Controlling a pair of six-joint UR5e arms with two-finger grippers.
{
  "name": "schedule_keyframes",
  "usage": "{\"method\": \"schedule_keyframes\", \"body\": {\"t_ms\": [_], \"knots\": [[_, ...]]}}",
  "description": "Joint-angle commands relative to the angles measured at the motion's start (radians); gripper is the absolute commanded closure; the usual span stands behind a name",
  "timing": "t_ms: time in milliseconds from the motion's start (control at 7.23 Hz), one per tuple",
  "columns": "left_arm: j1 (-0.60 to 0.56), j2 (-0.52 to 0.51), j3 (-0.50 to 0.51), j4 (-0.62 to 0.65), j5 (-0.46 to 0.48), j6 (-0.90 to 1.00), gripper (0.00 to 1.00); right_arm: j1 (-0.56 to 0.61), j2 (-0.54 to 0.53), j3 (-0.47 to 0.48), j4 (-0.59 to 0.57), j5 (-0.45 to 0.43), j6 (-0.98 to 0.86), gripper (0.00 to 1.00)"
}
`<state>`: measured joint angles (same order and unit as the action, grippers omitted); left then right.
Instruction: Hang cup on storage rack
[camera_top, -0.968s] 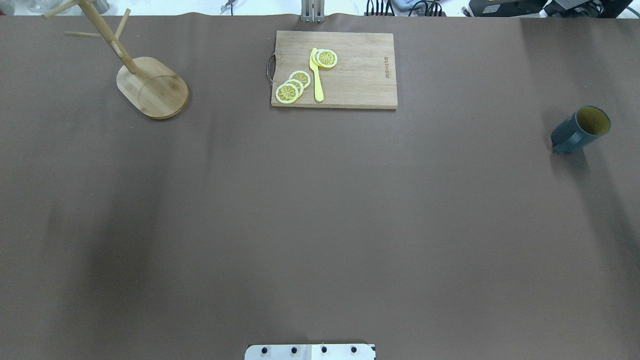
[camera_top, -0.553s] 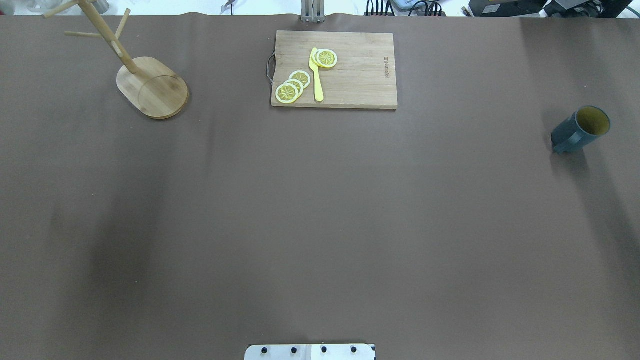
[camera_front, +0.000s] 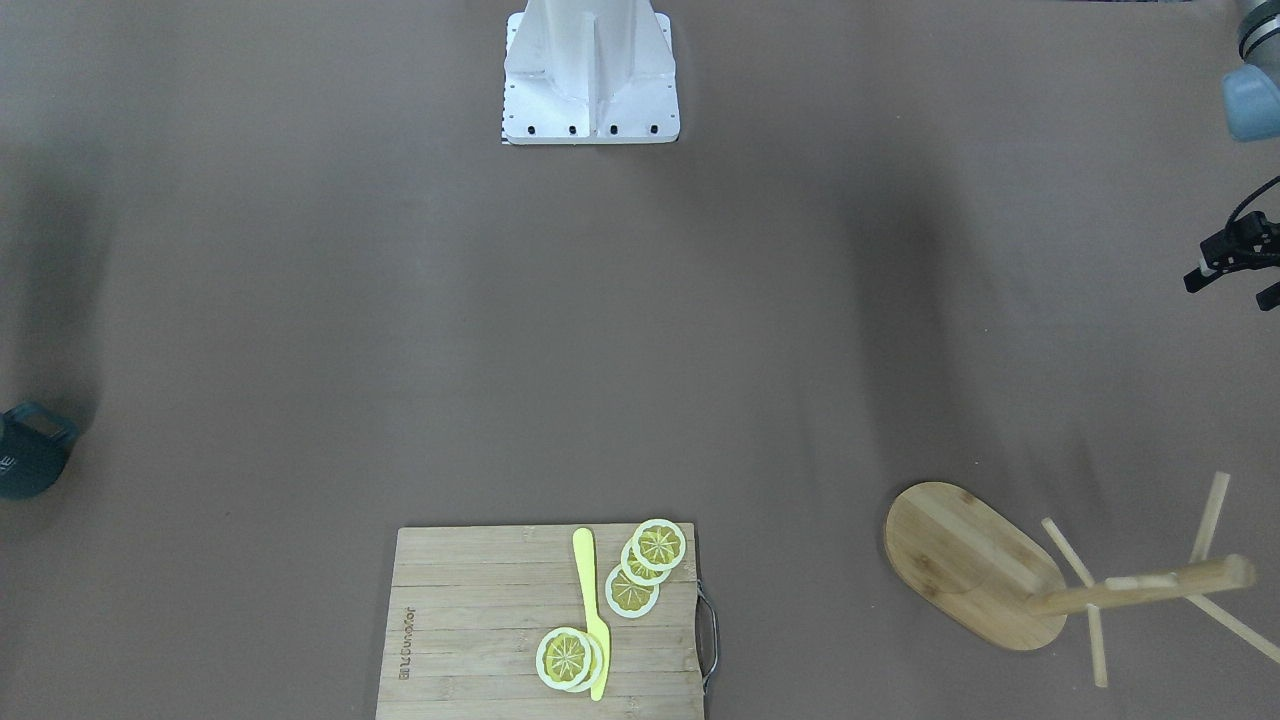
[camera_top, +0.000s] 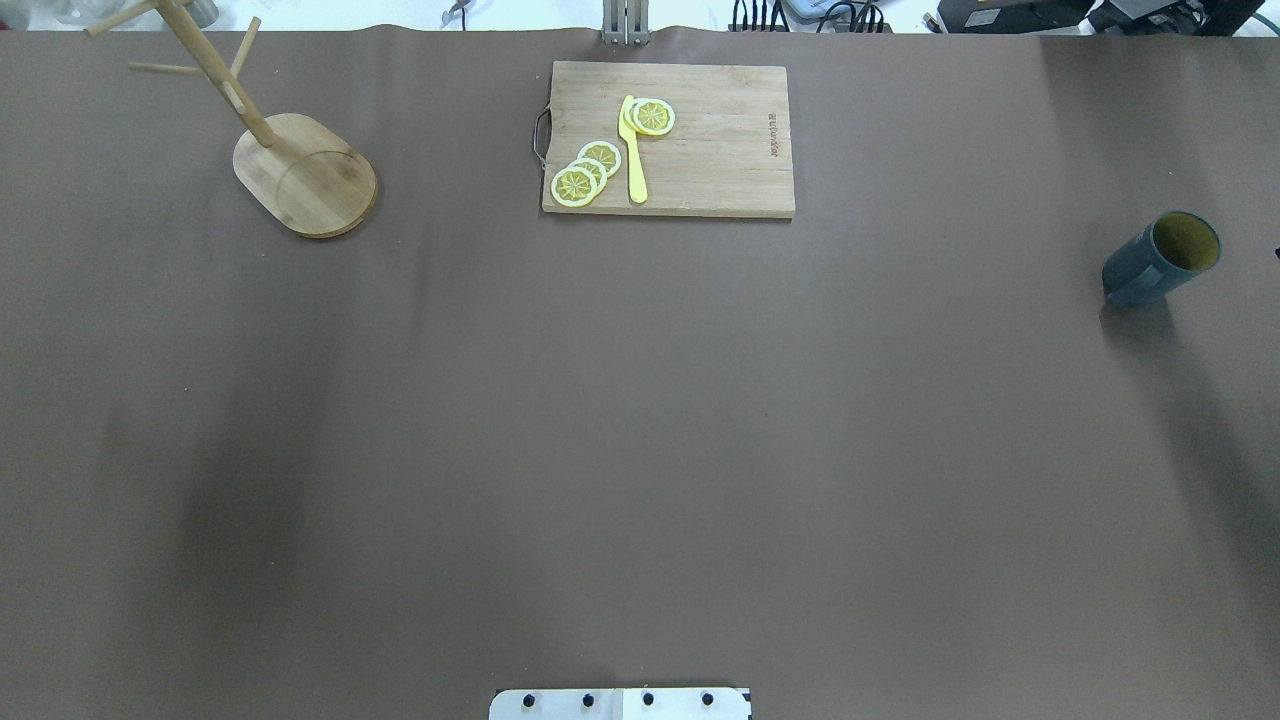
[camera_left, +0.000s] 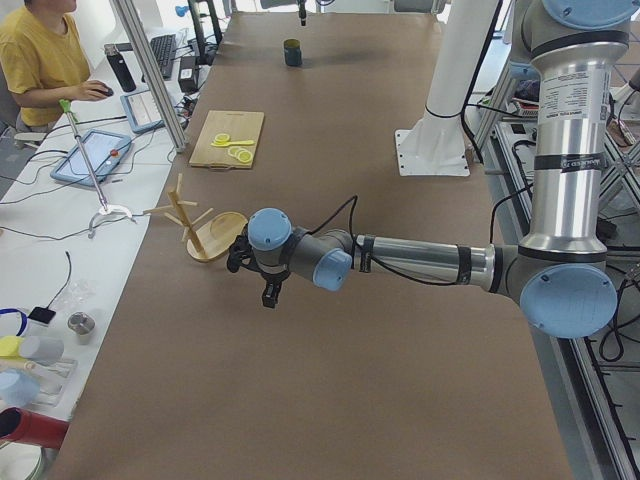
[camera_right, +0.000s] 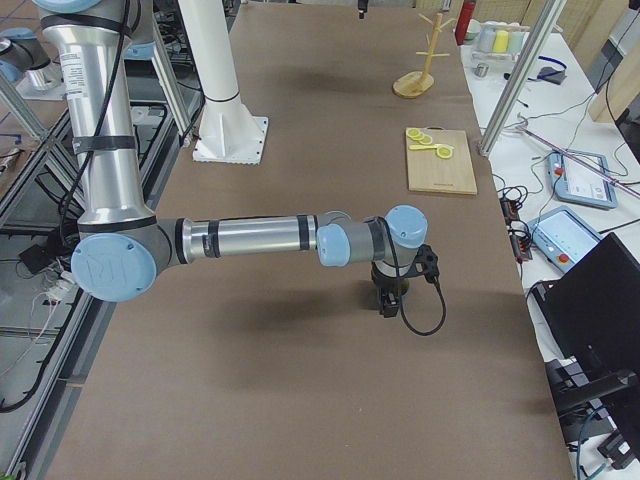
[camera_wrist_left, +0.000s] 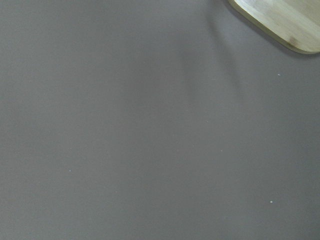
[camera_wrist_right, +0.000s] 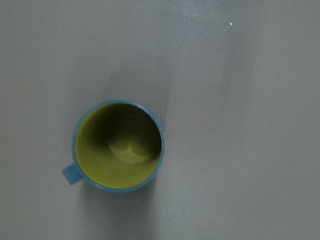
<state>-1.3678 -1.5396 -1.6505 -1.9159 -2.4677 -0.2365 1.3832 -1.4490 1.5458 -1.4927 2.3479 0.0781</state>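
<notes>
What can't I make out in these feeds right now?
Left end effector: cropped by the front view's right edge, small side-on; open or shut unclear.
Right end effector: small, side view only; open or shut unclear.
Cup lettering: cropped by the front view's left edge.
Storage rack top: beyond the overhead's upper edge.

Readable markings, as I logged them from the remote station:

1. Cutting board: I found one line of dark branded lettering along the short edge opposite the metal handle. It was too small for me to read in either the front-facing or the overhead view.
2. Cup: I noted white letters on its side, cropped by the picture's edge. I made out only a final "E".
3. Left arm and right arm: I saw fine dark print on their grey tubes, which I could not read.
</notes>
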Motion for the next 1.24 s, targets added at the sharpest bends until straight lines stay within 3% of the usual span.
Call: {"method": "schedule_keyframes", "body": {"t_ms": [0,415,691,968,1106], "knots": [[0.001,0.003,0.005,0.000,0.003,0.003,0.02,-0.073,0.059,-0.126,0.177,-0.030,0.139,0.07],[0.001,0.003,0.003,0.000,0.003,0.002,0.02,-0.114,0.104,-0.194,0.209,-0.042,0.183,0.25],[0.001,0.003,0.001,0.000,0.003,0.002,0.02,-0.118,0.119,-0.240,0.210,-0.048,0.181,0.48],[0.001,-0.001,0.003,0.001,0.003,0.002,0.02,-0.121,0.119,-0.243,0.212,-0.048,0.178,1.00],[0.001,-0.001,0.003,0.000,0.003,0.002,0.02,-0.124,0.124,-0.243,0.212,-0.050,0.175,1.00]]}}
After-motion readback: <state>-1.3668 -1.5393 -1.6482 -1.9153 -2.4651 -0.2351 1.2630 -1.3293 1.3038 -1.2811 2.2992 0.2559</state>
